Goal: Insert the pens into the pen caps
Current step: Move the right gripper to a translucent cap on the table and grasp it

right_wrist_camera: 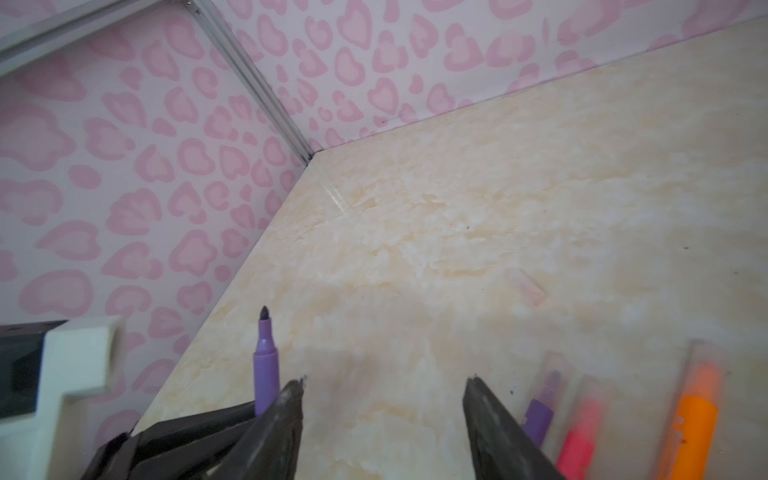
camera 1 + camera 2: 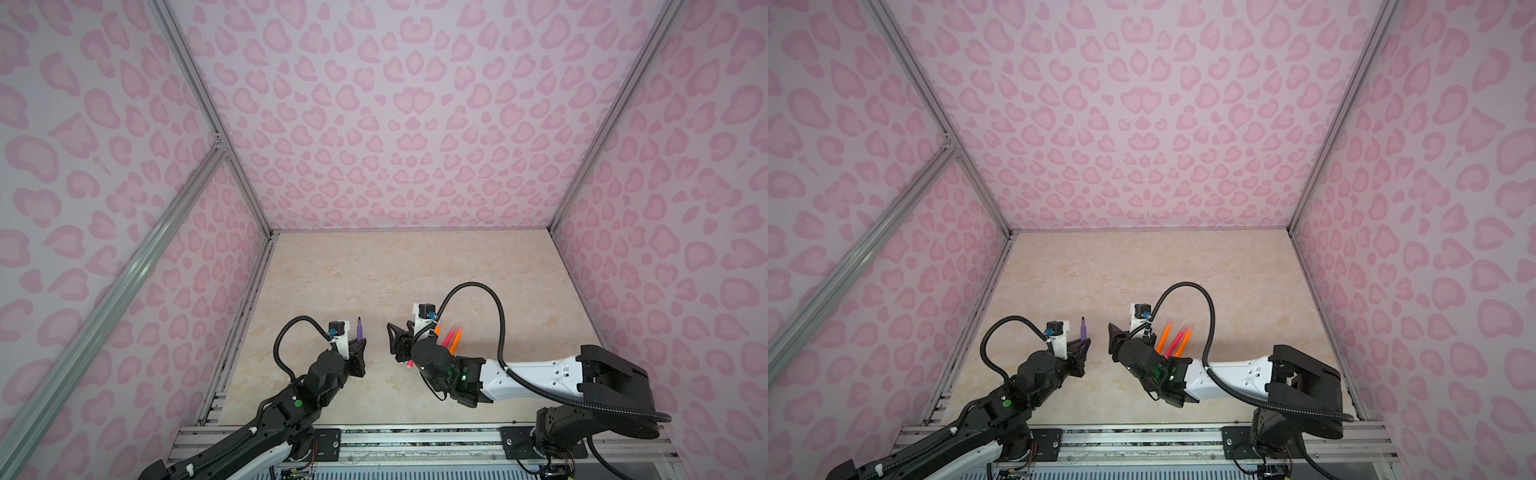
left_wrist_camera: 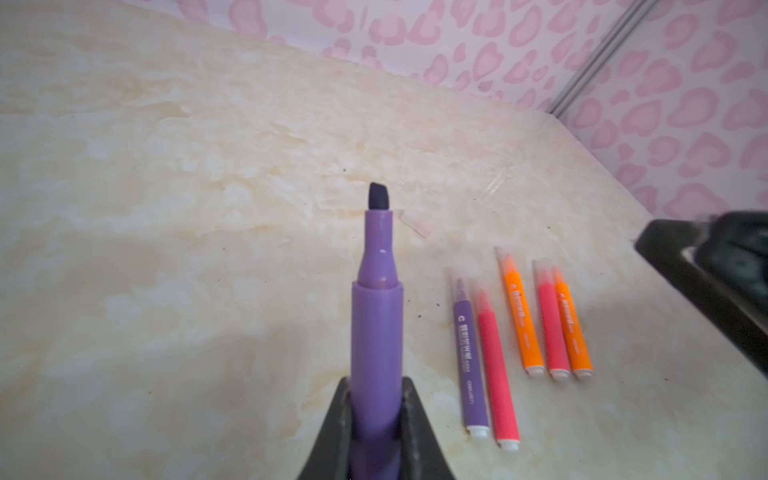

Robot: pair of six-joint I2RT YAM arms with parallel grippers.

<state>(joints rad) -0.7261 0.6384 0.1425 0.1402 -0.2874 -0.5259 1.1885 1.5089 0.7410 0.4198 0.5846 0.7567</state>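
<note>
The last bare purple pen (image 3: 376, 316) is held upright, tip up, in the tightly closed left pincer (image 3: 376, 380). Five capped pens (image 3: 521, 328) lie in a row on the tabletop (image 3: 208, 166) with one loose clear cap (image 3: 415, 222) nearby, so the final capping is judged in hand. The right pincer (image 1: 384, 380) is spread open and empty, and the cap must next be grasped and aligned over the tip. In both top views the cap cannot be made out, and the row is partly hidden by the right arm (image 2: 532, 370).
</note>
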